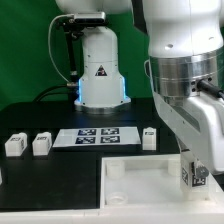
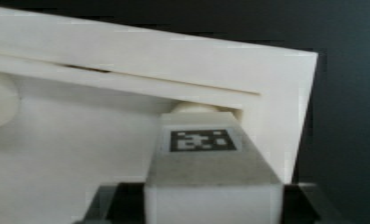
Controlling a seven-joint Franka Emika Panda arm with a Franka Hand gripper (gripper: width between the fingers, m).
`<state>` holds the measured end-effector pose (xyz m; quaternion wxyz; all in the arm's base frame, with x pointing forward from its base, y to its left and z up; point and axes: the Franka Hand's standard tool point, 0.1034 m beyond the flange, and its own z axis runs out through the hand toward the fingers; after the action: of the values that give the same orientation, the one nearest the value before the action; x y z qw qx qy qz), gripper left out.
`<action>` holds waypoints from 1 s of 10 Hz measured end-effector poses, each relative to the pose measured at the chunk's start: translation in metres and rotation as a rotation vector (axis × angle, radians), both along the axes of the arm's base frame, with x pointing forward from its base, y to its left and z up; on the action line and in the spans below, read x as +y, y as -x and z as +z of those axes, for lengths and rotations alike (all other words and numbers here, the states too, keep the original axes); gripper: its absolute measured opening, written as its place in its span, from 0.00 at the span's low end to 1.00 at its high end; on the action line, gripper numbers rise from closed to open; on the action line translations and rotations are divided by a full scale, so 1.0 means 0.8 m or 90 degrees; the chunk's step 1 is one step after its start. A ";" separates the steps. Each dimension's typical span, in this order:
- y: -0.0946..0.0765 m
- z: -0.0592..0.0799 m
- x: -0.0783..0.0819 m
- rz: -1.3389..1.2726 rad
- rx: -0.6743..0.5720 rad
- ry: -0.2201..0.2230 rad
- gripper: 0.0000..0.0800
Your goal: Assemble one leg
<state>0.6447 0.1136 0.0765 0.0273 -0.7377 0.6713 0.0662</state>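
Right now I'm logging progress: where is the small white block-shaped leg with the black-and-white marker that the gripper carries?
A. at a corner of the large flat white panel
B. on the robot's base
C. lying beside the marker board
A: in the wrist view the small white block-shaped leg sits between the fingers of the gripper, its tip at a corner of the large flat white panel.

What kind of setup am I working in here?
Likely a robotics lab bench: a black table carrying a marker board, tagged white legs and a white panel for furniture assembly.
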 end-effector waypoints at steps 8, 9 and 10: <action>0.016 -0.011 0.008 0.377 -0.066 -0.012 0.81; 0.016 -0.012 0.006 0.438 -0.073 -0.015 0.81; 0.016 -0.012 0.006 0.488 -0.079 -0.017 0.81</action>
<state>0.6318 0.1183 0.0671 0.0508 -0.9373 0.3431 0.0354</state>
